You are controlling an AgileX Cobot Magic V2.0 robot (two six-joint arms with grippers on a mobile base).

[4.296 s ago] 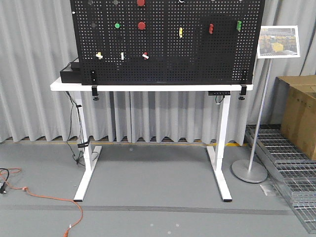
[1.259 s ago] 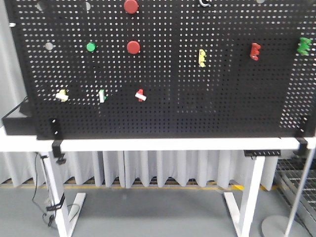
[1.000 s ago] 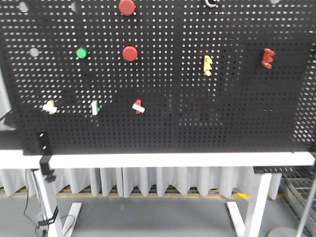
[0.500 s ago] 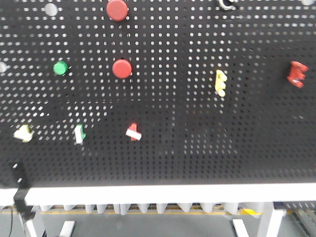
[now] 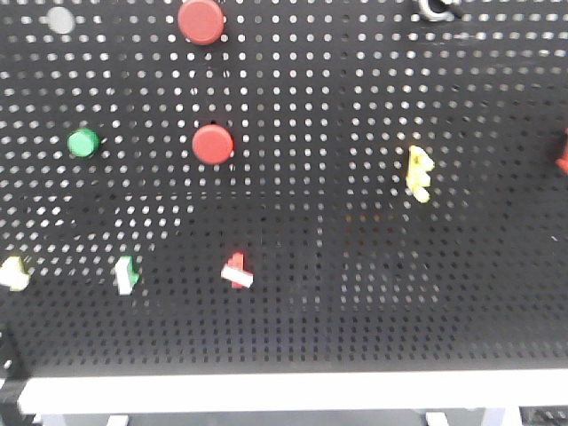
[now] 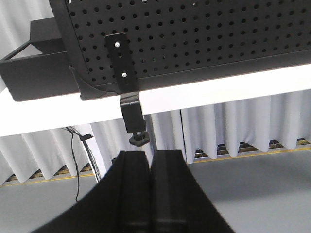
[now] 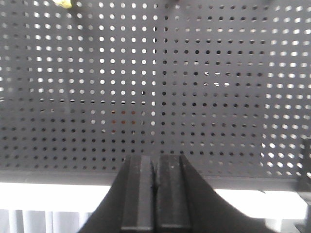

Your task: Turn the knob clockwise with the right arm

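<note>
nothing of the turn looks done yet, i'd say. the right gripper [image 7: 155,194] has its fingers pressed together on nothing and faces a bare stretch low on the pegboard [image 7: 194,73], just above the pegboard's bottom edge. the knob [image 5: 435,7], black with a silver ring, sits high on the pegboard, right of its middle, half cut off by the top of the front view. so the reach, the opening, the grip and the clockwise twist all seem left to do. the left gripper [image 6: 150,194] is closed and empty too, below the pegboard's lower corner, near a black clamp [image 6: 130,104]. only the front view shows the knob, with the red buttons [image 5: 213,144] and green button [image 5: 82,142] on the pegboard's left part. neither arm appears there. the wrist views show the grippers but no knob.
</note>
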